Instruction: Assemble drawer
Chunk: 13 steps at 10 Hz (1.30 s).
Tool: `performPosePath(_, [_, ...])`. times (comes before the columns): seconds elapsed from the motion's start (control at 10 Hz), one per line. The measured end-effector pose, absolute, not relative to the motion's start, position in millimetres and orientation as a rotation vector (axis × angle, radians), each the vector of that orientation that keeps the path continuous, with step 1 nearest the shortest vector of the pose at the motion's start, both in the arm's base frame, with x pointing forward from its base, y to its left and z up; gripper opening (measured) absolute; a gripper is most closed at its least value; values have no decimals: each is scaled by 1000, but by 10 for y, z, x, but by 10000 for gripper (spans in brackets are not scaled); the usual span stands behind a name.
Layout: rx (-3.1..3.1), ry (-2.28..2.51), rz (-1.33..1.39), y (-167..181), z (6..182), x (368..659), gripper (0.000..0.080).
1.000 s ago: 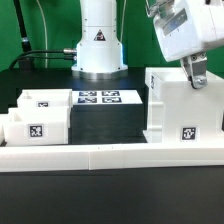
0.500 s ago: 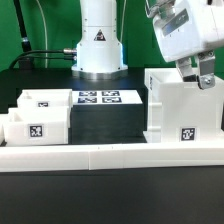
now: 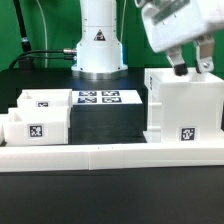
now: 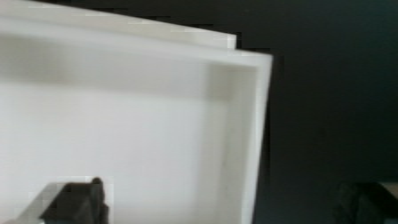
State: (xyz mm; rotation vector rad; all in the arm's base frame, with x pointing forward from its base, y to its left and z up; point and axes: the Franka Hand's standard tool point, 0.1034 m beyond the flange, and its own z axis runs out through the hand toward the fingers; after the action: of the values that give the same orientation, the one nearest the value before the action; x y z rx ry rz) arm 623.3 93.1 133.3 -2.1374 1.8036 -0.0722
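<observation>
Over the last second the gripper (image 3: pixel 192 65) has changed from a narrow, nearly closed shape low at the top edge of the drawer's housing (image 3: pixel 180 105) to a clearly spread pair of fingers (image 3: pixel 178 68). It also sits a little higher and has shifted toward 9 o'clock in the exterior view. It now hangs just above the housing's top rim, and no contact can be made out. In the wrist view the two dark fingertips (image 4: pixel 75 200) sit wide apart with the housing's white wall edge (image 4: pixel 240 150) running between them, so the jaws stand open and pinch nothing. The housing has not shifted. It stands upright on the dark surface (image 3: pixel 110 125) at about 3 o'clock in the exterior view, its tag in the same place as before, just behind the long white rail (image 3: pixel 110 155). The two small trays, one (image 3: pixel 47 108) and the other (image 3: pixel 24 126), stay one behind the other at 9 o'clock, well apart from the housing. The marker board (image 3: pixel 97 98) lies flat near the centre, in front of the arm's base (image 3: pixel 98 40) at 12 o'clock. My reading is that the gripper has either just let go of the housing or opened to straddle its wall for a fresh grip. Either way no tray is in the housing yet, so most of the assembly remains.
</observation>
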Motion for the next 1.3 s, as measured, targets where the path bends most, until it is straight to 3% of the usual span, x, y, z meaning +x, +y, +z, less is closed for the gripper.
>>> performPosePath(0.2, [-2115, 1795, -103, 817, 1435, 6183, 648])
performPosePath(0.4, [-2182, 1723, -116, 826, 1418, 6175, 648])
performPosePath(0.6, [-2425, 1427, -144, 725, 1436, 6123, 648])
performPosePath(0.9, [-2681, 951, -264, 394, 1616, 6042, 648])
performPosePath(1.3, [-2811, 595, -320, 322, 1606, 6017, 648])
